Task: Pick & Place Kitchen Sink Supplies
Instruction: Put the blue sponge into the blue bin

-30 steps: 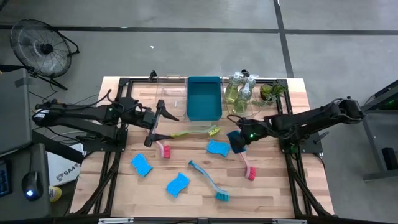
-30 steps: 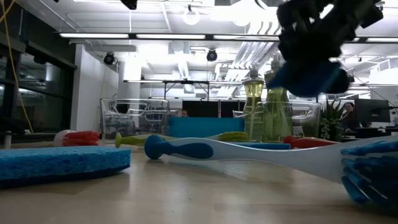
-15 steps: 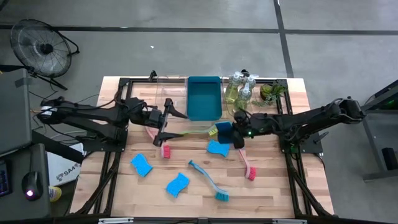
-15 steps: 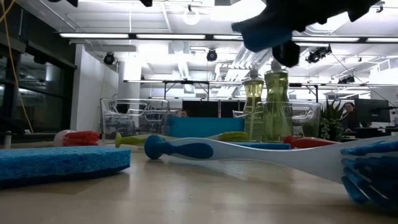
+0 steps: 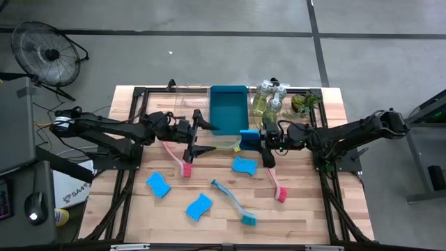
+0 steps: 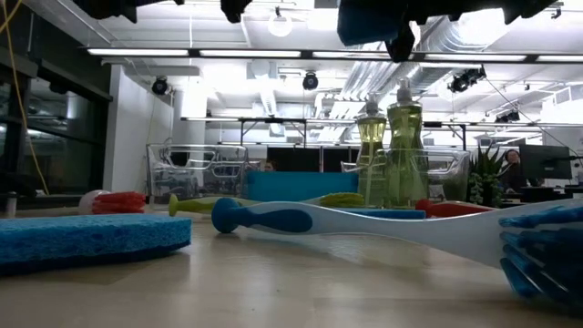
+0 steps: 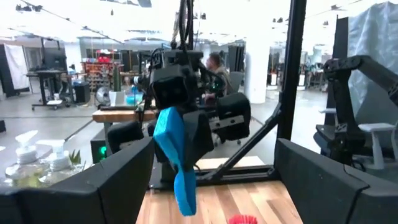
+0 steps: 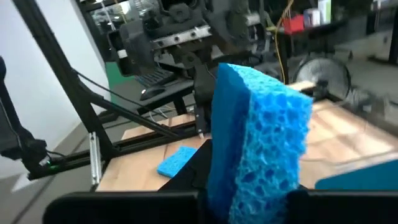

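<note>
Between right fingers (image 8: 186, 199), blue sponge (image 8: 258, 146)

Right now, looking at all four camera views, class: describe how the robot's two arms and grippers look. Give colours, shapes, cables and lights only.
Both arms are dark, jointed links on black frames. The left arm trails thin cables near its base. The left gripper ends in two pointed black fingers. The right arm shows a small green light by its wrist, and the right gripper is blocky and black.

Porous foam sponge (image 8: 264, 146); pale wood-plank table (image 5: 306, 209).
</note>
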